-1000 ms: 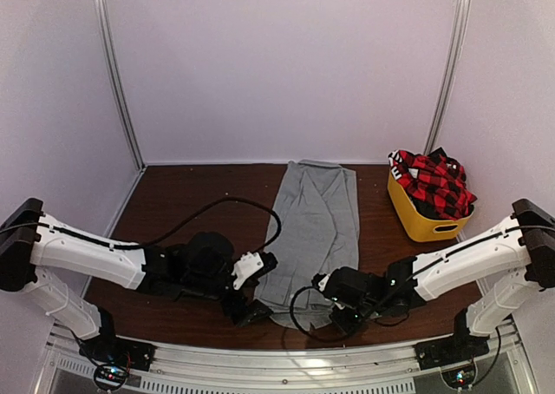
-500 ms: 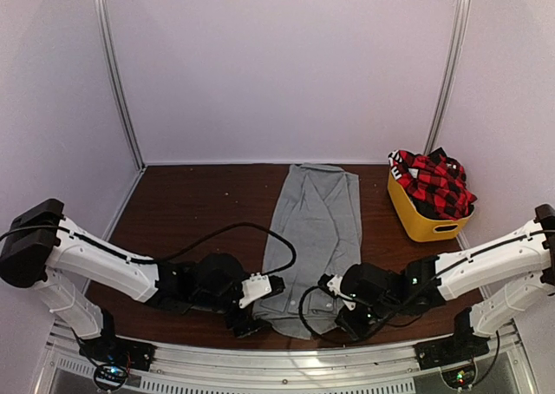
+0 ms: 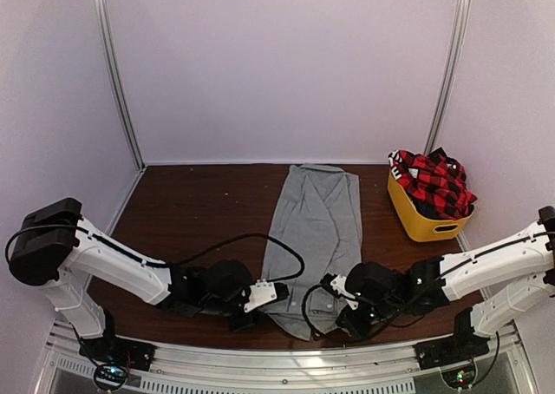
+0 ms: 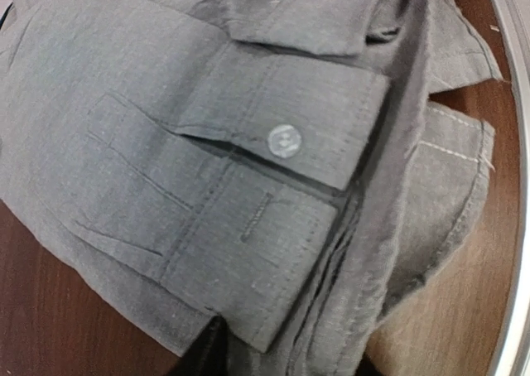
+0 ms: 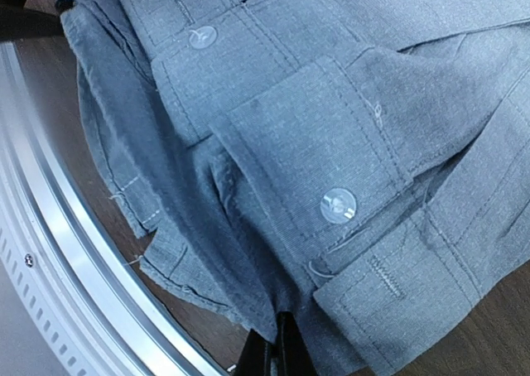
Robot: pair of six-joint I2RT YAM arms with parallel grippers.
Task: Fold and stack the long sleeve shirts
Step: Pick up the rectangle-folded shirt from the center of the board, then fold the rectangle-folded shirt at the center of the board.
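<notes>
Since a second ago the left arm has sunk toward the near rail (image 3: 286, 359). The left gripper (image 3: 245, 321) has narrowed around the grey shirt (image 3: 316, 212) at its corner, but whether it grips I cannot tell. The right gripper (image 3: 351, 322) stays pinched shut on the hem. The shirt stretches away from both claws across the brown table (image 3: 191, 203). Beyond the right claw, the plaid shirt (image 3: 434, 184) fills a yellow tub (image 3: 425, 226). Pale walls (image 3: 277, 64) enclose it all.
</notes>
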